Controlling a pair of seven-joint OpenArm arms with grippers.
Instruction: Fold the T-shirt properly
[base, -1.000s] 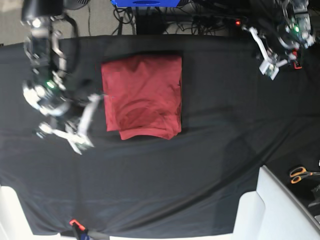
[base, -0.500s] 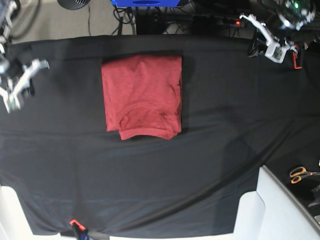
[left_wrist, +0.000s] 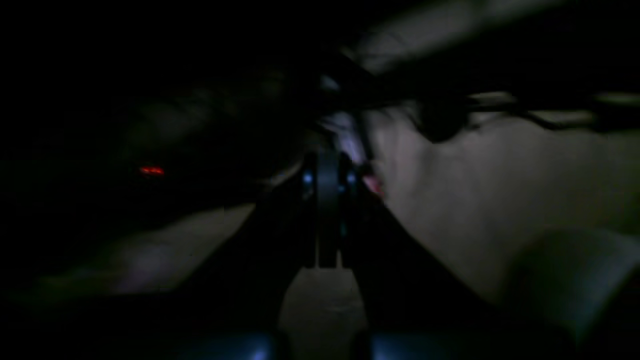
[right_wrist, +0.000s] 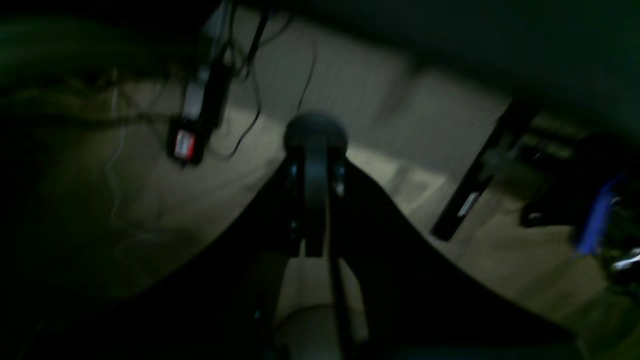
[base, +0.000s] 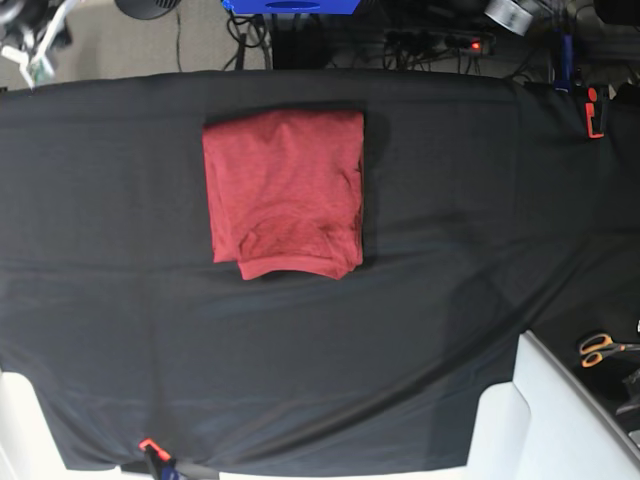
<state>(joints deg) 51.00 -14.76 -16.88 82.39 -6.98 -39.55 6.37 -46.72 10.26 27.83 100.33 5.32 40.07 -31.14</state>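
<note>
One T-shirt lies folded into a compact rectangle on the surface, in its upper middle part, with its collar side toward the near edge. Nothing lies on top of it and nothing stands around it. A black cloth covers the whole surface, with a few soft wrinkles.

At the right edge there is one pair of scissors with orange handles, beside a white ledge. One orange clamp holds the cloth at the far right corner, and another one at the near edge. Behind the surface, cables and a blue box lie on the floor.

The left hand is closed and holds nothing; its view is very dark. The right hand is also closed and empty, over the pale floor with cables.
</note>
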